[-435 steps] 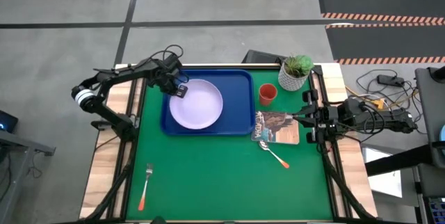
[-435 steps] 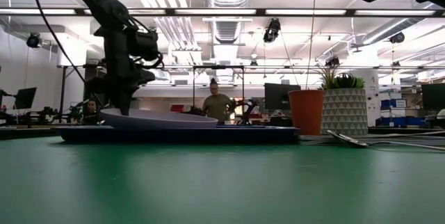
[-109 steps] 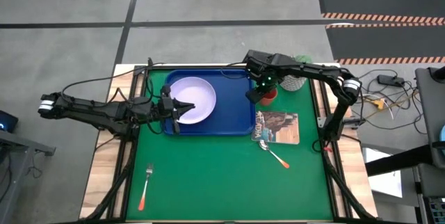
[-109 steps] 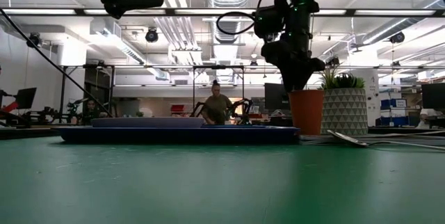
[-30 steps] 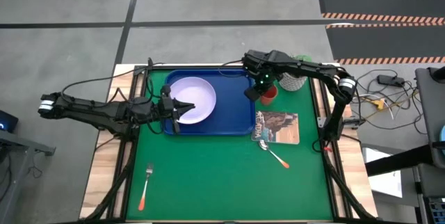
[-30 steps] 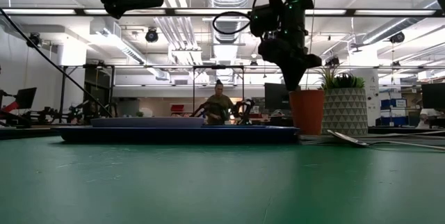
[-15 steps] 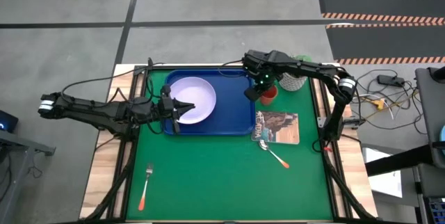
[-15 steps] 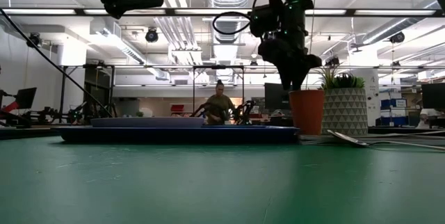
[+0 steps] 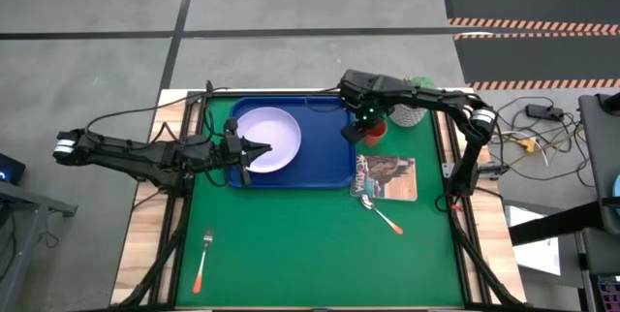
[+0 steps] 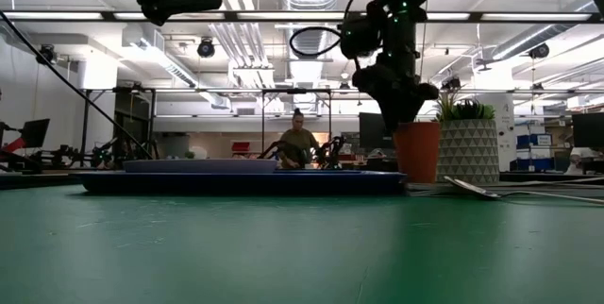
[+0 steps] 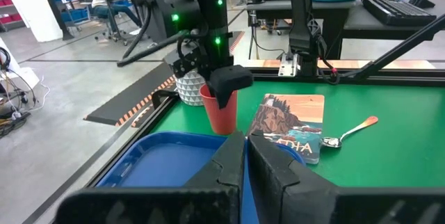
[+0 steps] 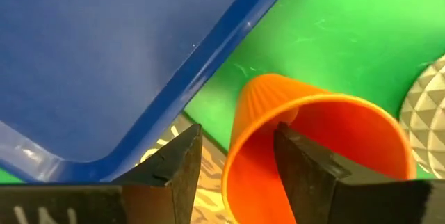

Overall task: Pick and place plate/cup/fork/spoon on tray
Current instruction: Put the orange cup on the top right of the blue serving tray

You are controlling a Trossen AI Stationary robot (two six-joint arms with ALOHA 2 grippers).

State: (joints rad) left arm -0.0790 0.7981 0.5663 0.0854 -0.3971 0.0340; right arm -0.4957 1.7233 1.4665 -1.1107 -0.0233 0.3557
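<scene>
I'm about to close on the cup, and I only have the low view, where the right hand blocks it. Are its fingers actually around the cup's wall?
Observer: Yes. In the right wrist view the right hand is open and straddles the cup's rim, with one finger outside the wall and the other over the mouth.
Operator: Is the cup on the tray already?
Observer: No. It stands upright on the green mat, just off the tray's corner, next to the booklet.
Operator: And the left hand?
Observer: The left hand is shut and hovers at the tray's left side, high above the plate.
</scene>
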